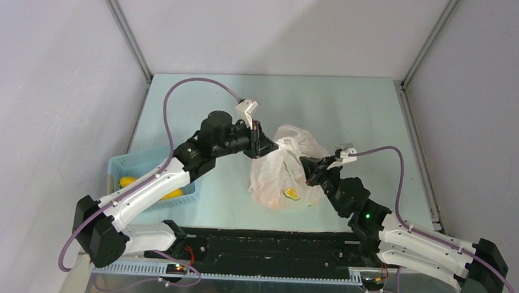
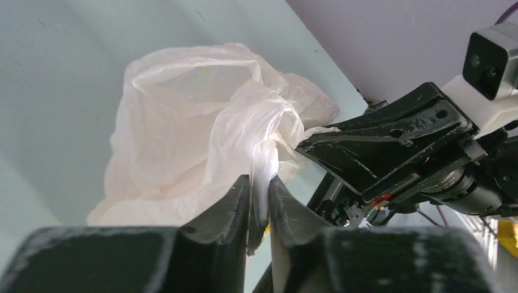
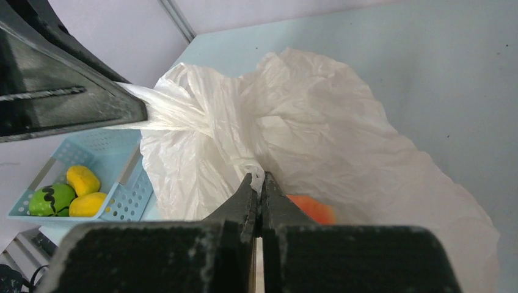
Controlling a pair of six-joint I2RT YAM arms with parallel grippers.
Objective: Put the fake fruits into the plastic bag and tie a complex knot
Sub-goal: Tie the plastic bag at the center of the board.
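Plastic bag [image 1: 275, 176] crinkly, transl.; orange fruit [image 3: 311, 209] inside.

— How do the arms sit?
— The left arm [image 1: 152, 185] reaches from the near left edge of the table [image 1: 349, 104] up and inward, elbow bent. The right arm [image 1: 410, 238] leans in from the near right corner.
— And the grippers?
— The left gripper [image 2: 258, 183] has its fingers drawn close, pinching a strip of the plastic bag [image 2: 177, 140]. The right gripper [image 3: 258, 181] is clamped tight on a fold of it, near the left.
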